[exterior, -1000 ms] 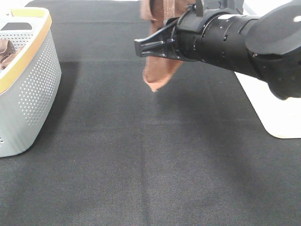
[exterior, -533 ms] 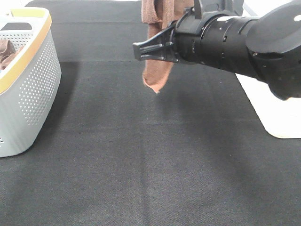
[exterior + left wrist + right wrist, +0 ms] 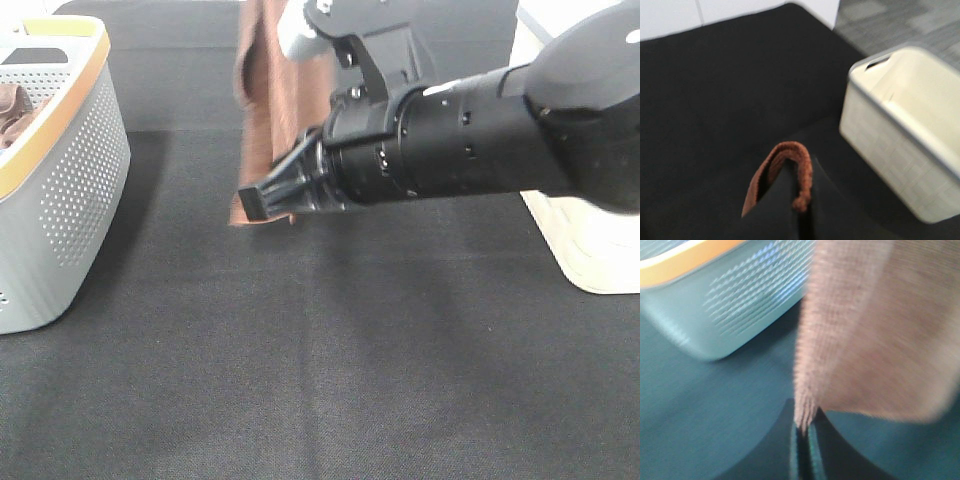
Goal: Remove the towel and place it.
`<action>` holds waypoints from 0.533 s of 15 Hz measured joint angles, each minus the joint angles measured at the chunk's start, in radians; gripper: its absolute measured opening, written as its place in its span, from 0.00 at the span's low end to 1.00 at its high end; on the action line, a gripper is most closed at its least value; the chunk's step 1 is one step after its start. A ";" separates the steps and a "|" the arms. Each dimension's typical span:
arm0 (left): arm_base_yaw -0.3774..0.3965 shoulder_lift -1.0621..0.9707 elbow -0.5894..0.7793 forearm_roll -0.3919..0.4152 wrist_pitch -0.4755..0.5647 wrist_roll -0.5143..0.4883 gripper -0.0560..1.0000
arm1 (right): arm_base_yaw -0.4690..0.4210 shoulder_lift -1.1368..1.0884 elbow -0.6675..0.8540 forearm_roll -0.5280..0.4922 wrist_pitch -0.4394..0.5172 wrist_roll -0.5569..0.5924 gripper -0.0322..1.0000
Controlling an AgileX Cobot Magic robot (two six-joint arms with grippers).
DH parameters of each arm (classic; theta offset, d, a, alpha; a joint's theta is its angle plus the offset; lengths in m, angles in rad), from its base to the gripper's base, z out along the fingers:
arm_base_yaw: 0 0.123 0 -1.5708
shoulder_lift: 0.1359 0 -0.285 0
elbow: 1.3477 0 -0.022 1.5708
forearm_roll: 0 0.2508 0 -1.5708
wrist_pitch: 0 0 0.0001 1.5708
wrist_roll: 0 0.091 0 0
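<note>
The rust-brown towel (image 3: pixel 270 100) hangs in the air over the far middle of the black table, and its top runs out of the exterior high view. My right gripper (image 3: pixel 258 203) reaches in from the right and is shut on the towel's lower edge. In the right wrist view the towel (image 3: pixel 875 330) is pinched between the fingertips of that gripper (image 3: pixel 802 440). My left gripper (image 3: pixel 800 185) is shut on a folded hem of the towel (image 3: pixel 790 155). The left gripper does not show in the exterior high view.
A grey perforated basket (image 3: pixel 70 170) with a yellow rim stands at the left and holds another brown cloth (image 3: pixel 12 110); it also shows in the right wrist view (image 3: pixel 730 300). A cream basket (image 3: pixel 590 240) stands at the right and appears in the left wrist view (image 3: pixel 900 150).
My right gripper has moved left and down across the towel. The towel has shifted left and now hangs wider and lower, with its bottom edge in the right gripper.
</note>
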 joint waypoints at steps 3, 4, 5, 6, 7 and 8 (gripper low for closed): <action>0.000 0.041 0.000 0.070 0.103 -0.020 0.05 | -0.144 0.000 0.000 -0.004 0.205 0.083 0.03; 0.000 0.041 0.000 0.070 0.103 -0.020 0.05 | -0.144 0.000 0.000 -0.004 0.205 0.083 0.03; 0.000 0.056 0.000 0.092 0.125 -0.023 0.05 | -0.192 0.000 -0.005 -0.024 0.263 0.105 0.03; 0.000 0.067 0.000 0.109 0.141 -0.025 0.05 | -0.240 0.000 -0.021 -0.056 0.310 0.134 0.03; 0.000 0.078 0.000 0.127 0.146 -0.025 0.05 | -0.282 0.000 -0.047 -0.097 0.348 0.166 0.03; 0.000 0.090 0.000 0.151 0.149 -0.025 0.05 | -0.326 0.000 -0.096 -0.174 0.387 0.231 0.03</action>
